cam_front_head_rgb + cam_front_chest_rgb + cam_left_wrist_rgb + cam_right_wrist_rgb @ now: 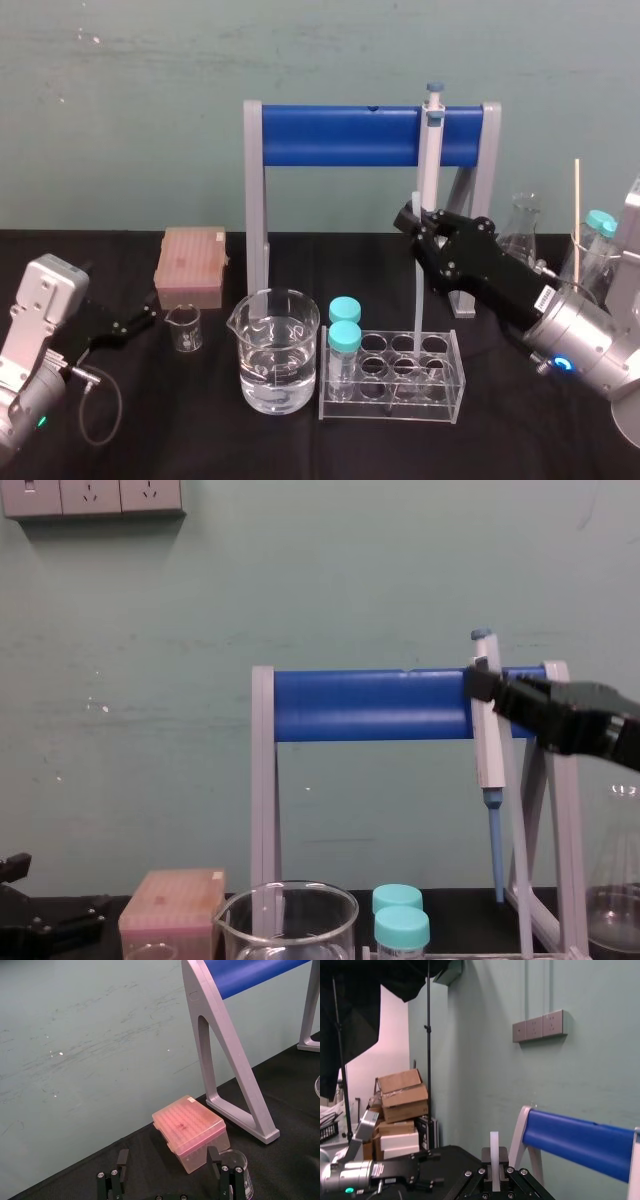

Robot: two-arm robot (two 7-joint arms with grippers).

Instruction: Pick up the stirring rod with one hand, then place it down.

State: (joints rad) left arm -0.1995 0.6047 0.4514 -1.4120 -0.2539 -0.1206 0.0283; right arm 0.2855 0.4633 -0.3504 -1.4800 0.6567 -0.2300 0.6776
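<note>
**Stirring rod in grasp.** The right gripper (pixel 418 222), above the test tube rack (pixel 392 412), has its jaws pinched on the stirring rod (pixel 417 295) near the rod's upper end. The rod's long axis is near vertical, its lower end pointing down at the rack's back row; contact cannot be told. The rod is judged light, stiff, smooth and brittle, so a gentle pinch suits. The left gripper (pixel 148 318), jaws spread, is parked well left of the rack.
</note>
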